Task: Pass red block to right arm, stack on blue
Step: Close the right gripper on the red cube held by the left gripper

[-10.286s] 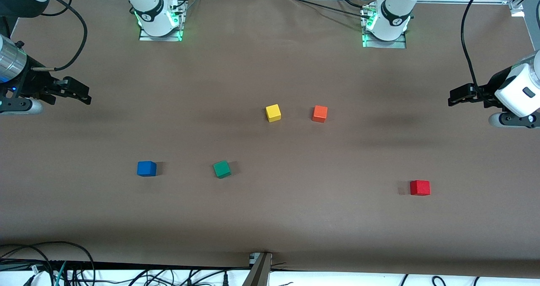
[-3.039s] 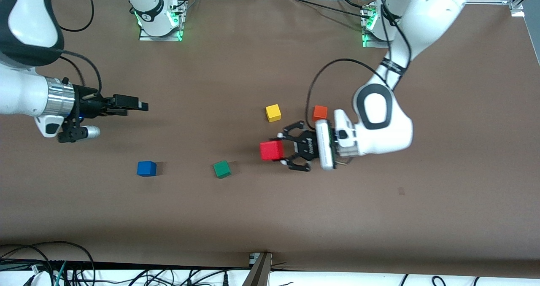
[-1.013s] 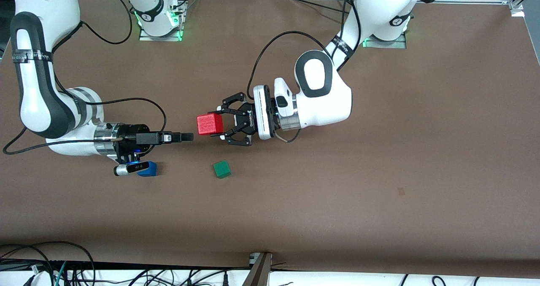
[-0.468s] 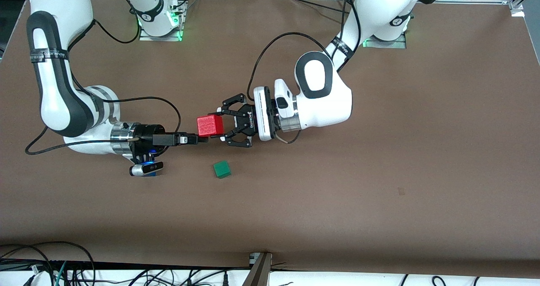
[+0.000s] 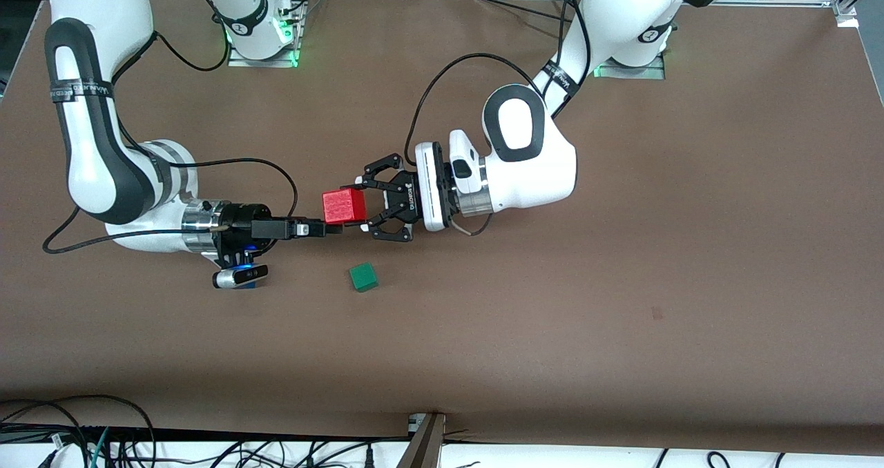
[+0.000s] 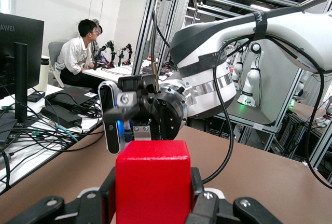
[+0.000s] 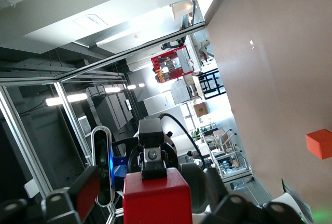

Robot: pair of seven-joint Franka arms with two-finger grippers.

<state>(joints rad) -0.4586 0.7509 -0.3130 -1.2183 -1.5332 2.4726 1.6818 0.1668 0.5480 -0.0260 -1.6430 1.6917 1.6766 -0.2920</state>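
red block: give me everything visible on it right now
The red block is a small, matte, bright red cube with crisp edges and a faintly textured top. It is held off the table, level, in the left gripper, whose black linkage fingers clamp two opposite sides. The right gripper has its slim black fingers at the block's edge toward the right arm; they do not grip it yet. The green cube sits on the table below, farther from the camera.

Occlusions at handover, mid-table

Blue cube (image 5: 250, 283) almost wholly covered by right arm's wrist camera; right gripper (image 5: 330, 228) fingertips run under red block (image 5: 344, 206), not yet gripping it; yellow and orange cubes hidden beneath left arm.
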